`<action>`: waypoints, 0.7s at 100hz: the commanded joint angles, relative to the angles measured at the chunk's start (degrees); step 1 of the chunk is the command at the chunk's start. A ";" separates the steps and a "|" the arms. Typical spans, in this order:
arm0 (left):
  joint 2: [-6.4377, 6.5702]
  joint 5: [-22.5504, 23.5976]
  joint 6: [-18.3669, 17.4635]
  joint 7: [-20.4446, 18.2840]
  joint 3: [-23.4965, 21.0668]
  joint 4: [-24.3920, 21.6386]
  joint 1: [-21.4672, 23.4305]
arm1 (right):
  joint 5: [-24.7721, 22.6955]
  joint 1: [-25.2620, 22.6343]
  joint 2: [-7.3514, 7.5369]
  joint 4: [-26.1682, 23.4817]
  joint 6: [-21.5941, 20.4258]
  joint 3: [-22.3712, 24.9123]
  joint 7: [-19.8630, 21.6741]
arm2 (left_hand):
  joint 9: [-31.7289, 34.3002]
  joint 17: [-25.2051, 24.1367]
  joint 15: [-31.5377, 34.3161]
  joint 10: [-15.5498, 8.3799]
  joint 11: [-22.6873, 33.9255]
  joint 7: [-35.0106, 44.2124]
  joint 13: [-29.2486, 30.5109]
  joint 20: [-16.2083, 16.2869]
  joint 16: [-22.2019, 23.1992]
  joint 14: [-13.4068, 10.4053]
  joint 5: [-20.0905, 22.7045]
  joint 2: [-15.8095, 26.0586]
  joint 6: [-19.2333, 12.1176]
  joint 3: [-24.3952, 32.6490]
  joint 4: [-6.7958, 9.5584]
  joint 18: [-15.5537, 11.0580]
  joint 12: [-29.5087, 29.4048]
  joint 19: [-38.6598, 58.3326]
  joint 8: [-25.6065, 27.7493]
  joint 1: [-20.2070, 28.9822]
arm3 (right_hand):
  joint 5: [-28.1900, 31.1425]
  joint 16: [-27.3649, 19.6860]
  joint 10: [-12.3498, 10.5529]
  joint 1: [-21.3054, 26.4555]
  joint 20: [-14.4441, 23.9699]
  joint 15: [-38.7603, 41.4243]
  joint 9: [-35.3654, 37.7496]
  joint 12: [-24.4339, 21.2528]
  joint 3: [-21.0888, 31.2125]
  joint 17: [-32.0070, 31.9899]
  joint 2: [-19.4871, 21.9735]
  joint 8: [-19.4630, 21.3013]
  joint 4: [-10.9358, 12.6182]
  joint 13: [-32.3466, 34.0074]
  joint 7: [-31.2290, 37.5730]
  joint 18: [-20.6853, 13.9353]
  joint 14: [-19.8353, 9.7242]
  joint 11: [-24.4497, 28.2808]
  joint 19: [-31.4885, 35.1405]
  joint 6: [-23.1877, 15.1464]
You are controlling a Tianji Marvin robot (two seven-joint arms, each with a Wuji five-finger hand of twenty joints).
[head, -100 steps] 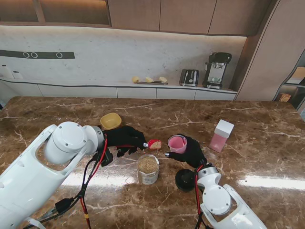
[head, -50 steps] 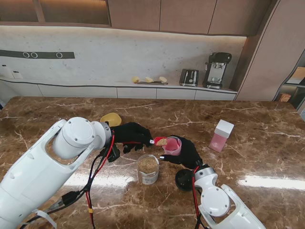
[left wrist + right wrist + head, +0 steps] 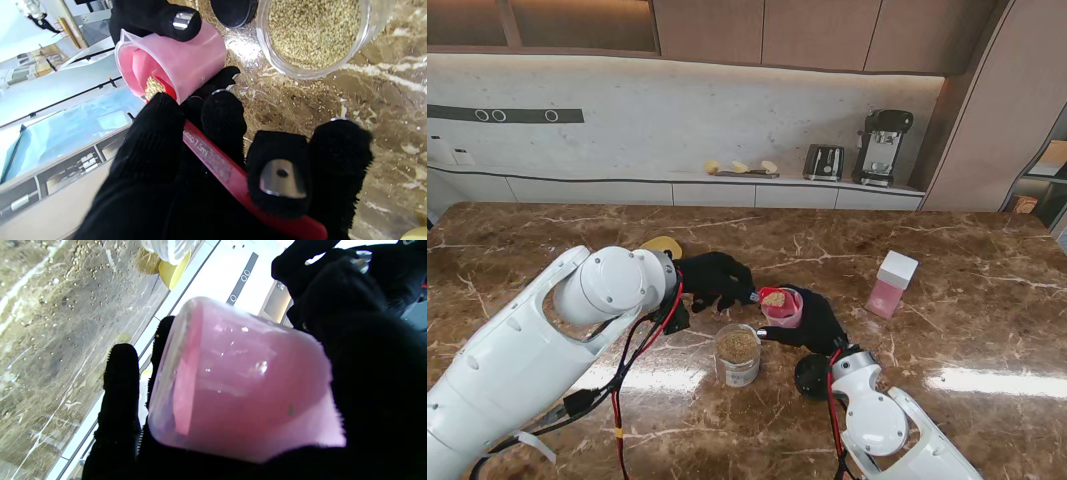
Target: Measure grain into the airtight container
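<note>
My left robot hand point(image 3: 186, 173) grips a red plastic scoop point(image 3: 213, 160) marked "7.5ml"; my right robot hand point(image 3: 812, 322) grips a translucent pink cup point(image 3: 233, 386).

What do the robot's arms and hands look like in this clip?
Both arms have glossy white rounded shells with red and black cables running alongside. The left hand and right hand wear black knit gloves; bare metal fingertips poke through.

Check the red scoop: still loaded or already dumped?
Loaded: the red scoop shows heaped grain at the pink cup mouth, held by the left hand.
</note>
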 commanded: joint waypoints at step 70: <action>0.22 36.82 -24.26 7.40 1.99 -6.00 4.37 | 1.32 -0.42 -0.29 -0.05 0.24 -0.30 0.65 | 2.15 3.18 5.62 -2.46 2.19 1.93 1.77 -0.36 -0.04 -2.52 -0.62 1.71 -4.74 0.80 1.44 0.53 0.57 4.33 0.66 0.60 | 5.57 -0.54 -2.31 5.95 1.07 -0.59 -0.30 -0.57 10.46 0.01 10.90 0.33 -0.10 -1.07 2.89 -0.18 -2.05 -0.44 -0.94 -10.29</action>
